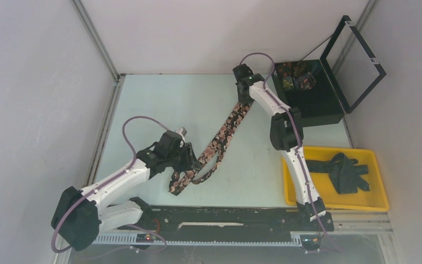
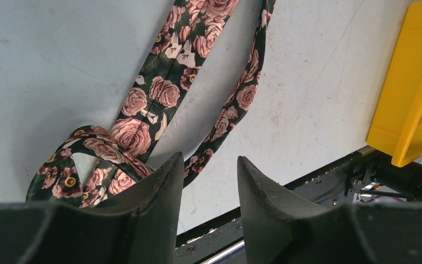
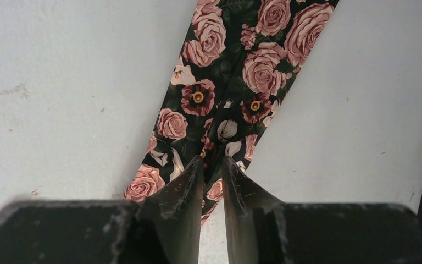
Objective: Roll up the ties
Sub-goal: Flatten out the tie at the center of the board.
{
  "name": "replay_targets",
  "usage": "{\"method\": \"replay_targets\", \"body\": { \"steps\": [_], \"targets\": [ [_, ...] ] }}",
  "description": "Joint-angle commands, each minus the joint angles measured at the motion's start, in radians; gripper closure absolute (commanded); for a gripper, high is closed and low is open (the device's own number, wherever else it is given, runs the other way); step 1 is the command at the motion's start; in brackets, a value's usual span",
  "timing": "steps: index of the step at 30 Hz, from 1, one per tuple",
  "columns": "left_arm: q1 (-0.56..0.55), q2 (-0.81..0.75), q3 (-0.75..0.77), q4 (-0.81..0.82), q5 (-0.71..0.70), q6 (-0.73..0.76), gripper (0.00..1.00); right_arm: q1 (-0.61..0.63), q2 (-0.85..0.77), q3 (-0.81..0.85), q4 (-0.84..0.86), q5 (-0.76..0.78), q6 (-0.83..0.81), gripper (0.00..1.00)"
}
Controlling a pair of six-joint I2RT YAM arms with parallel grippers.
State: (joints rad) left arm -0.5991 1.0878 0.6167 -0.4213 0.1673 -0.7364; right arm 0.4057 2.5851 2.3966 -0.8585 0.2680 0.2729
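Note:
A black tie (image 1: 220,137) with pink roses lies slanting across the table, from far right to near left. Its near part (image 2: 167,93) doubles back into a loose loop beside my left gripper (image 2: 209,159). That gripper (image 1: 188,155) is open, with a strand of the tie showing between its fingers; the loop touches the outside of its left finger. My right gripper (image 1: 245,102) is at the tie's far wide end (image 3: 236,71). Its jaws (image 3: 212,160) are nearly together, pinching a crease of the fabric. Dark plain ties (image 1: 343,173) lie heaped in a yellow tray (image 1: 335,206).
A black box (image 1: 318,107) with its lid up stands at the far right, with patterned fabric rolls (image 1: 294,74) inside. The yellow tray (image 2: 412,99) sits at the near right. A black rail (image 1: 225,214) runs along the near edge. Side walls close in the table.

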Motion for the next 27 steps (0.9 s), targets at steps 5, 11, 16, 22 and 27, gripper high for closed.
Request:
{"method": "replay_targets", "body": {
  "steps": [5,11,16,22,27],
  "targets": [
    [0.002,-0.022,-0.018,0.012,-0.008,-0.010,0.54,0.006,0.004,0.027,0.001,0.012,0.009,1.00],
    [0.002,-0.024,-0.015,0.013,-0.008,-0.009,0.54,0.007,-0.005,0.027,0.006,0.035,0.003,1.00],
    [0.002,-0.039,-0.017,0.007,-0.008,-0.009,0.54,0.001,-0.054,0.028,0.016,0.070,0.000,1.00],
    [0.002,-0.055,-0.018,-0.003,-0.009,-0.009,0.54,-0.009,-0.072,0.066,0.036,0.092,-0.007,1.00],
    [0.002,-0.048,-0.014,-0.006,-0.003,-0.005,0.54,-0.017,-0.047,0.132,0.050,0.107,-0.012,1.00]
  ]
}}
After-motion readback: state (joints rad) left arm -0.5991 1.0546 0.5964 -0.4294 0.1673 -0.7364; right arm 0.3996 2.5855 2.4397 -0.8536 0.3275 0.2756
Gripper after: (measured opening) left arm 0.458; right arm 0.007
